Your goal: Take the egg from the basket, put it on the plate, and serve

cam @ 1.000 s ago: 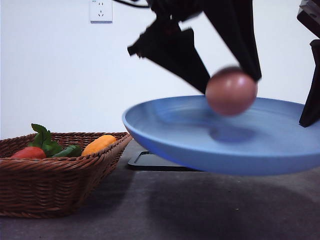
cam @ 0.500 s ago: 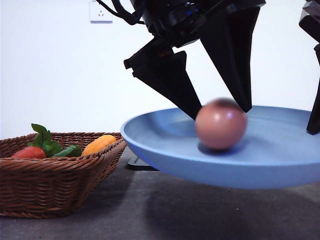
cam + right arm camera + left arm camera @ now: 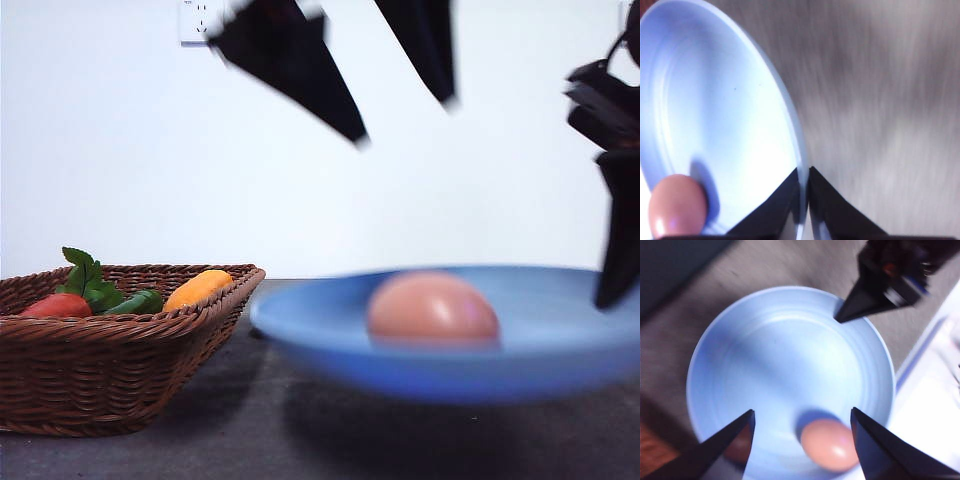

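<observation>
The brownish-pink egg lies in the light-blue plate, near its rim in the left wrist view and in the right wrist view. My right gripper is shut on the plate's rim and holds the plate low over the table; it stands at the right edge of the front view. My left gripper hangs open high above the plate, its fingers apart and holding nothing. The wicker basket sits at the left.
In the basket lie a red tomato-like item, green leaves and an orange-yellow vegetable. Grey tabletop runs between basket and plate. A wall socket is on the white wall behind.
My left gripper let the egg go into the plate, then rose well above it with fingers apart. The plate came down lower in the right gripper, carrying the egg.
</observation>
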Action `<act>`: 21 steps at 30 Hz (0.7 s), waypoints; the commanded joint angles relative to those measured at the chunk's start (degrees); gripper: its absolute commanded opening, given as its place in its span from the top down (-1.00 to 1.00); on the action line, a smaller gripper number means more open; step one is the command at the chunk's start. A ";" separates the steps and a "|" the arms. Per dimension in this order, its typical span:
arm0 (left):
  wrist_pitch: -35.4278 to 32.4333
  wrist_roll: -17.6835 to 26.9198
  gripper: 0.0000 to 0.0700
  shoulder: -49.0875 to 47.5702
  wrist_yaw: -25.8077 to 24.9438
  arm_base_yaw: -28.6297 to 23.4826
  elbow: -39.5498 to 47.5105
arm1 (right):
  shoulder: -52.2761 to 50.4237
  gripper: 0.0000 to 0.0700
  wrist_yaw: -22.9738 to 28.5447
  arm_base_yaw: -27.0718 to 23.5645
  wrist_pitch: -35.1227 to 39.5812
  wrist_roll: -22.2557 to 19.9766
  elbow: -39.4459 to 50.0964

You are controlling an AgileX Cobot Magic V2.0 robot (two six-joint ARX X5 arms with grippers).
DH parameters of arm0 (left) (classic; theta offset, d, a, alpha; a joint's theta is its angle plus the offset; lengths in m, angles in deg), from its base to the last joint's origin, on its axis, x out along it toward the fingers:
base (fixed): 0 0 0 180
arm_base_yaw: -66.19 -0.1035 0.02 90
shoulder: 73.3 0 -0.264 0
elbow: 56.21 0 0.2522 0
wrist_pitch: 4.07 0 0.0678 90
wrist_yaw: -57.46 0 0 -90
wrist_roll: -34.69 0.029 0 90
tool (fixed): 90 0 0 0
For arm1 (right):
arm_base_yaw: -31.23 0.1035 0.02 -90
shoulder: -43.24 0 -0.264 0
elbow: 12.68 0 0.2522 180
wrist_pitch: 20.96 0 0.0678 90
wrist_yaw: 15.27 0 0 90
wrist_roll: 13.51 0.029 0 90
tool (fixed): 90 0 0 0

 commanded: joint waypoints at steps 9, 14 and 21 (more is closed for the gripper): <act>4.83 0.41 -0.11 -15.54 9.86 -1.87 -1.44 | 21.90 1.00 -0.41 -6.81 -0.89 -6.42 -24.16; 5.49 0.01 -0.11 -22.22 13.45 -2.05 -1.44 | 33.81 1.00 -0.44 -8.75 -1.14 -5.82 -37.06; 5.46 0.11 -0.11 -27.55 19.63 -2.04 -1.44 | 47.62 1.00 -0.46 -9.25 -4.36 -4.72 -52.76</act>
